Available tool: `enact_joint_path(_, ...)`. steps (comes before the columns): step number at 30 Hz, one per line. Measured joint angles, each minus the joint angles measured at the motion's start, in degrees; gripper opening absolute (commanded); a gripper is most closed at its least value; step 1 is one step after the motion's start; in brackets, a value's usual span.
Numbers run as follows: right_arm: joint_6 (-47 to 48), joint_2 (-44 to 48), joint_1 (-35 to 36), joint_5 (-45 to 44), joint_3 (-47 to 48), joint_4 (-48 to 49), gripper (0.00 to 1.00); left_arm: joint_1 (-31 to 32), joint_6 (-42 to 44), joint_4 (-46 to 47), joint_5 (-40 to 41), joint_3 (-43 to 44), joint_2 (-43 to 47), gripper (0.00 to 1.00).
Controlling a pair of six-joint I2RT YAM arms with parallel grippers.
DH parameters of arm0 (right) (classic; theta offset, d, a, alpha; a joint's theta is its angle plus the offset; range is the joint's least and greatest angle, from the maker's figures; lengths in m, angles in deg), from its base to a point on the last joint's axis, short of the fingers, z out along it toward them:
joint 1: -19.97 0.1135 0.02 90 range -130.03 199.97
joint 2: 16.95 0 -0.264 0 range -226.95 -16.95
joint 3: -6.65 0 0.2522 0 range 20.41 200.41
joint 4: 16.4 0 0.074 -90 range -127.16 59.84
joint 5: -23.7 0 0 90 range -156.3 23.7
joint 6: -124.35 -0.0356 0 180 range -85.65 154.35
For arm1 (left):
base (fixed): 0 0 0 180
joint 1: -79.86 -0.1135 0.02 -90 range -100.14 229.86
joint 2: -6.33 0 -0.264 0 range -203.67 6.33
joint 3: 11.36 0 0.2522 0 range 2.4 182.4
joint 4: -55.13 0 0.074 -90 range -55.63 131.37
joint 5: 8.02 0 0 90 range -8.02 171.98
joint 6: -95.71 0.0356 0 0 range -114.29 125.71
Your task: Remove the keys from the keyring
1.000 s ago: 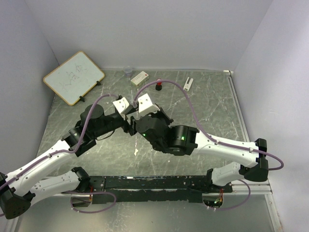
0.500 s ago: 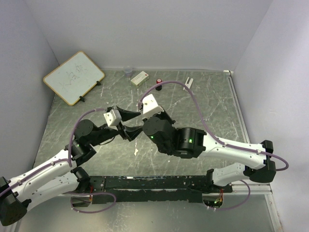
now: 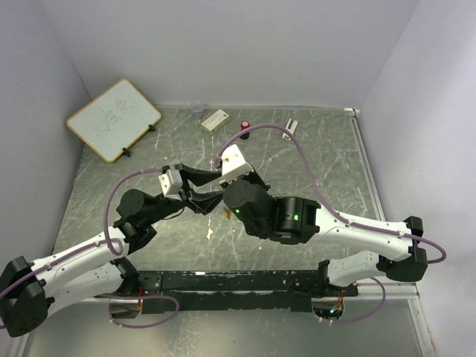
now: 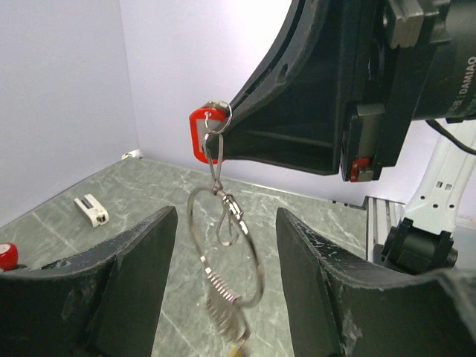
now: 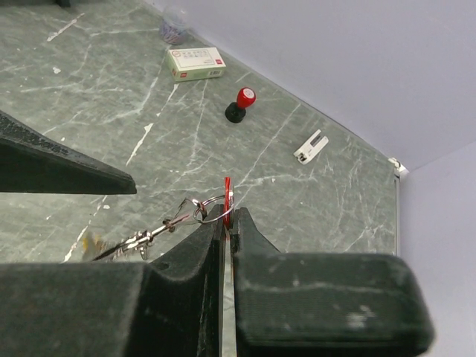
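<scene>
My right gripper [image 5: 227, 216] is shut on the red-headed key [image 5: 227, 195], held up in the air. A small split ring [image 5: 210, 208] links that key to the bunch. In the left wrist view the red key head [image 4: 201, 134] is at the top. The round silver keyring [image 4: 223, 245] hangs below it with blurred silver keys and a yellowish key tip [image 4: 239, 349]. My left gripper [image 4: 225, 216] is open, its fingers either side of the ring and not touching it. In the top view the yellowish key [image 3: 223, 214] dangles between the two wrists.
A whiteboard [image 3: 113, 119] leans at the back left. A clear cup [image 3: 197, 110], a white box [image 3: 216, 120], a red-topped black knob [image 3: 244, 125] and a white clip [image 3: 291, 127] lie along the back. A small pale speck [image 3: 210, 234] lies on the table.
My left wrist has drawn back to the left and toward the near edge, away from the right gripper. The right gripper has shifted slightly right and still holds the red key, the bunch now hanging free.
</scene>
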Motion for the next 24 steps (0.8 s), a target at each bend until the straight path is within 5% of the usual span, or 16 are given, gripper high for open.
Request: enact_joint_path(24,-0.28,-1.49,0.15,1.33,0.02,0.31,0.00,5.14,4.02,10.71,7.50,-0.57,-7.87,0.44)
